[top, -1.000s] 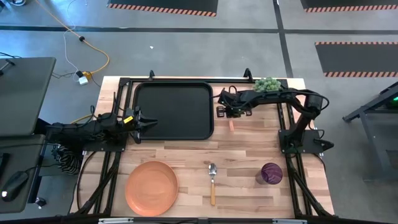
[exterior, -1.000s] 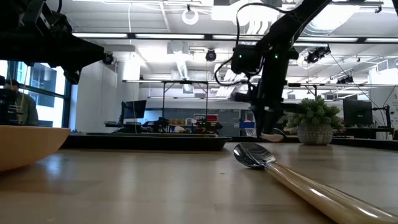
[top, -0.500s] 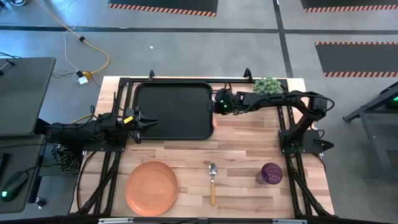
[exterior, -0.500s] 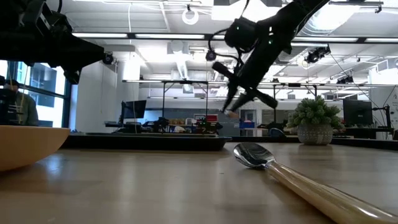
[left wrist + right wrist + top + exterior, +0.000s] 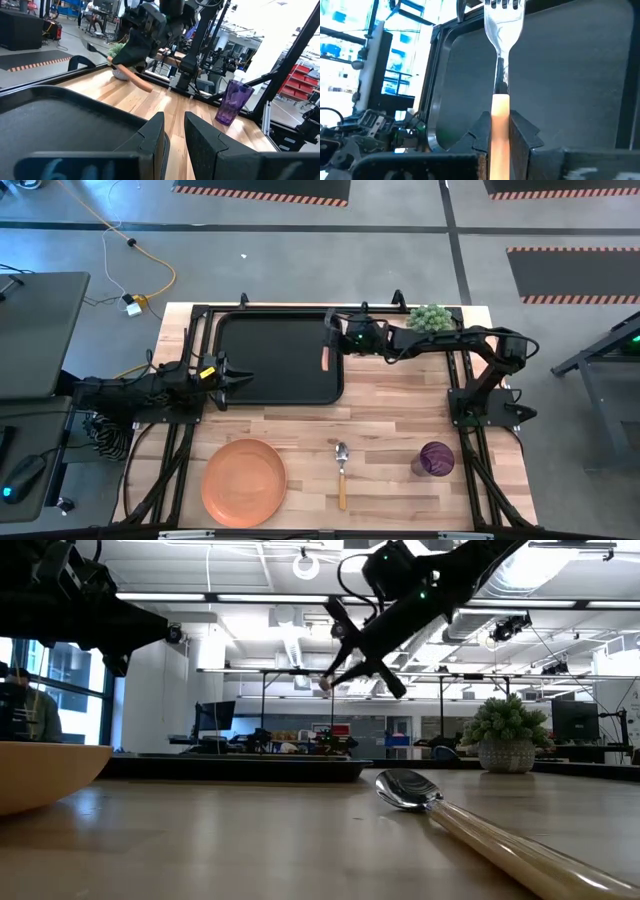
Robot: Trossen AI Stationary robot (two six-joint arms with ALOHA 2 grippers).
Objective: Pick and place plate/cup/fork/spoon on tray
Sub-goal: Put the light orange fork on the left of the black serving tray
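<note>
My right gripper [image 5: 333,340] is shut on the fork [image 5: 503,30] above the right part of the black tray [image 5: 270,355]. The fork's tan handle [image 5: 326,358] juts toward the table's near side. My left gripper [image 5: 237,377] waits over the tray's left edge, its fingers a narrow gap apart and empty. The orange plate [image 5: 243,482], the spoon [image 5: 341,470] and the purple cup [image 5: 436,459] lie on the wood near the table's front edge. My right gripper pinches the fork's handle [image 5: 500,107] between its two fingers, at the end next to the silver neck. The tined head sticks out past the fingertips over the tray. The fork is lifted clear of the tray and tilted, its handle end [image 5: 323,685] lower.
A green plant in a pot [image 5: 429,317] stands at the table's far right corner, close to my right arm. Bare wood lies between the tray and the plate, spoon and cup. The spoon's bowl [image 5: 405,788] is close in the low view.
My right gripper has lifted the fork from the wood just right of the tray. It has carried it up and toward the table's left, over the tray's right part. The gripper has tipped, so the fork now slants in the air.
</note>
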